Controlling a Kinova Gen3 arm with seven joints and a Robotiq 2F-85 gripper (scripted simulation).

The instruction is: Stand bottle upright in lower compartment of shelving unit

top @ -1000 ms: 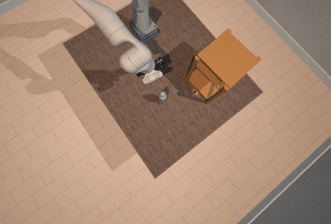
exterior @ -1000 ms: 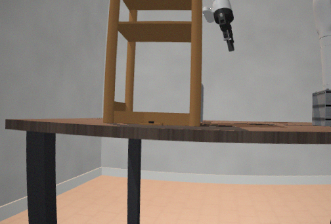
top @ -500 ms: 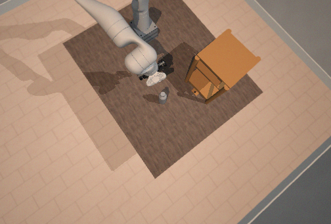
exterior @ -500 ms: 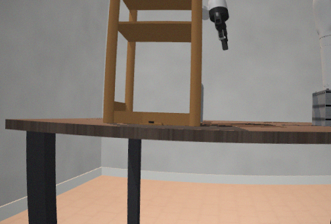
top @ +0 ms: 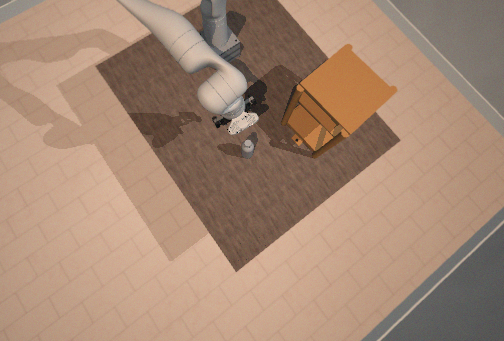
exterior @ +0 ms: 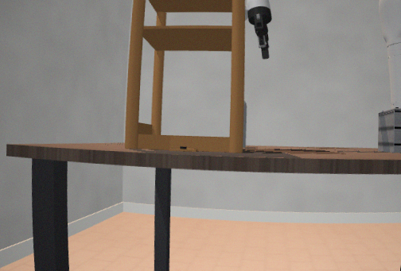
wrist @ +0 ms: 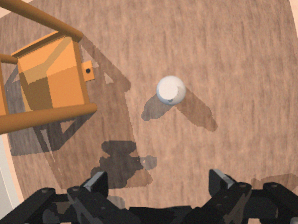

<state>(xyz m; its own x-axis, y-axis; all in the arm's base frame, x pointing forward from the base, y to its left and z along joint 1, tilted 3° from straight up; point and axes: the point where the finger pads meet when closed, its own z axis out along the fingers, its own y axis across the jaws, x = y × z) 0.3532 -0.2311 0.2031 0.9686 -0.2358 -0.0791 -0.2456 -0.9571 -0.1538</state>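
A small grey bottle (top: 247,148) (wrist: 170,88) with a white cap stands upright on the dark wooden table (top: 260,213) (exterior: 119,155), in front of the orange shelving unit (top: 345,88) (exterior: 237,70) (wrist: 49,63). In the side view only a grey sliver of the bottle (exterior: 245,125) shows behind the unit's right post. My gripper (top: 239,124) (exterior: 265,52) (wrist: 158,182) is open and empty. It points down, high above the table, about level with the unit's upper shelf, and a little short of the bottle.
The shelving unit stands near the table's right edge, with a low front lip on its lower compartment (exterior: 187,143). The arm's base (top: 227,49) (exterior: 390,129) stands at the back of the table. Tiled floor surrounds the table.
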